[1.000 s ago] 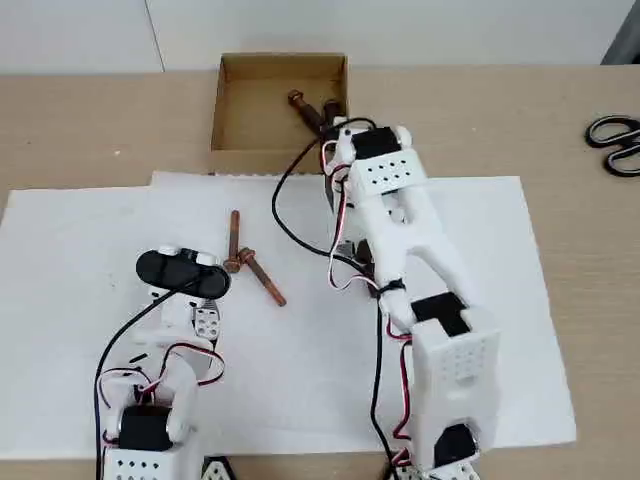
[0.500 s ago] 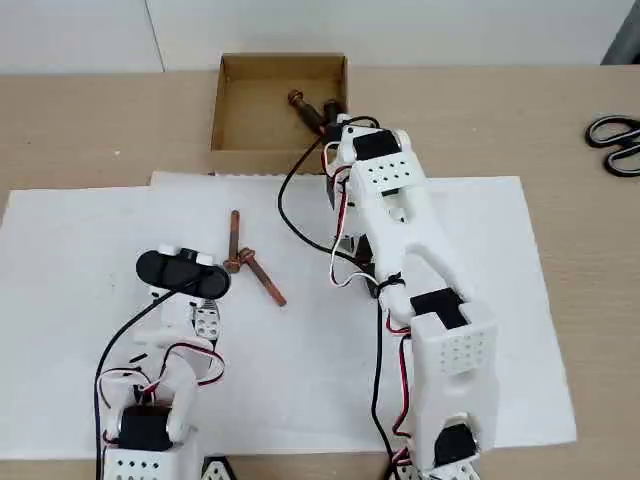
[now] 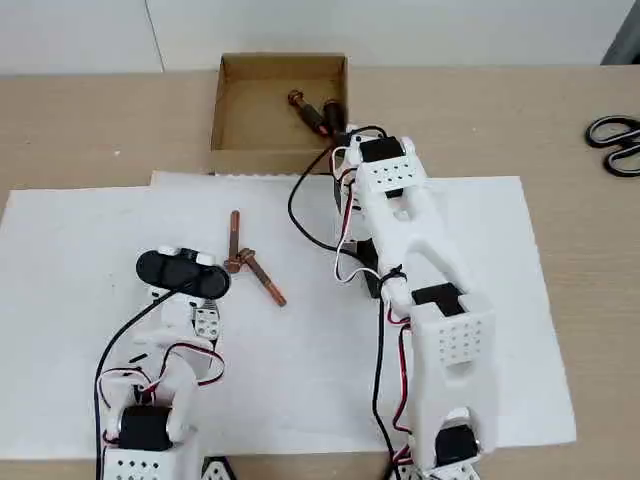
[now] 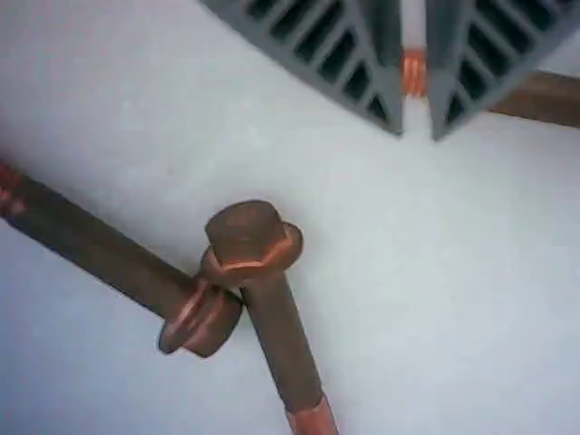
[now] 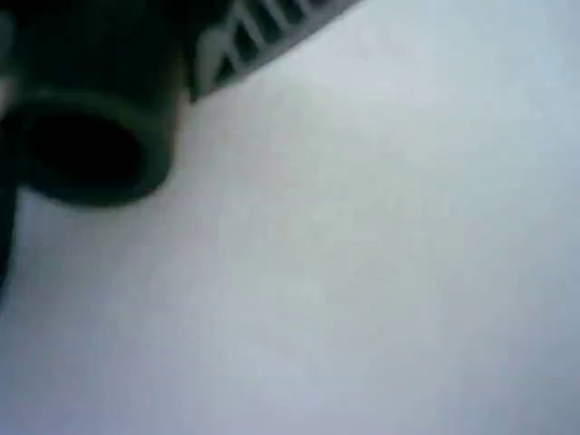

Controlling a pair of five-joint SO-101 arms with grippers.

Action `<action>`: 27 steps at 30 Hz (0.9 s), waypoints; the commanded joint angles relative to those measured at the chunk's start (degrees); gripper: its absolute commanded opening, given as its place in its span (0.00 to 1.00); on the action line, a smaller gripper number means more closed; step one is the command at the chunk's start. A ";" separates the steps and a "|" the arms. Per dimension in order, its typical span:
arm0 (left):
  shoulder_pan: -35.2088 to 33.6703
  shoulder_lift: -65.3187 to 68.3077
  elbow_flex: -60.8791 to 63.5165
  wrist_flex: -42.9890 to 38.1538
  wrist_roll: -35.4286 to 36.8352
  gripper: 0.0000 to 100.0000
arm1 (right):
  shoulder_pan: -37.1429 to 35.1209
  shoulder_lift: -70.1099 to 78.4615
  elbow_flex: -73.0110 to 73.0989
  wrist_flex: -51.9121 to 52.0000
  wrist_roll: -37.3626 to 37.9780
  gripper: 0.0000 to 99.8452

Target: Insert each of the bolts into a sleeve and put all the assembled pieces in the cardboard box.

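Two brown bolts lie on the white paper point(image 3: 100, 260), one straight point(image 3: 235, 238) and one slanted point(image 3: 264, 280), their heads touching. In the left wrist view the same heads point(image 4: 249, 240) meet just off my left gripper point(image 4: 415, 95), which is shut and holds nothing. The orange tip of a third bolt point(image 4: 544, 95) peeks through the slit between the fingers. The left arm's black wrist point(image 3: 185, 272) hovers beside the bolt heads. One assembled bolt and sleeve point(image 3: 312, 108) lies in the cardboard box point(image 3: 235, 100). The right arm's wrist point(image 3: 385, 170) hangs just in front of the box. A black sleeve point(image 5: 86, 136) looms close to a ribbed grey piece point(image 5: 263, 27) above white paper.
Scissors point(image 3: 615, 143) lie at the table's far right edge. The right arm's cables point(image 3: 300, 210) loop over the paper between the bolts and that arm. Bare paper stretches left of the left arm.
The right arm has drawn back from the box's front corner toward the paper. The left arm and the bolts have not moved.
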 commanded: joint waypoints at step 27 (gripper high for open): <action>0.09 -0.53 -0.48 -0.18 -0.44 0.01 | 3.12 -27.91 -7.74 9.54 10.11 0.00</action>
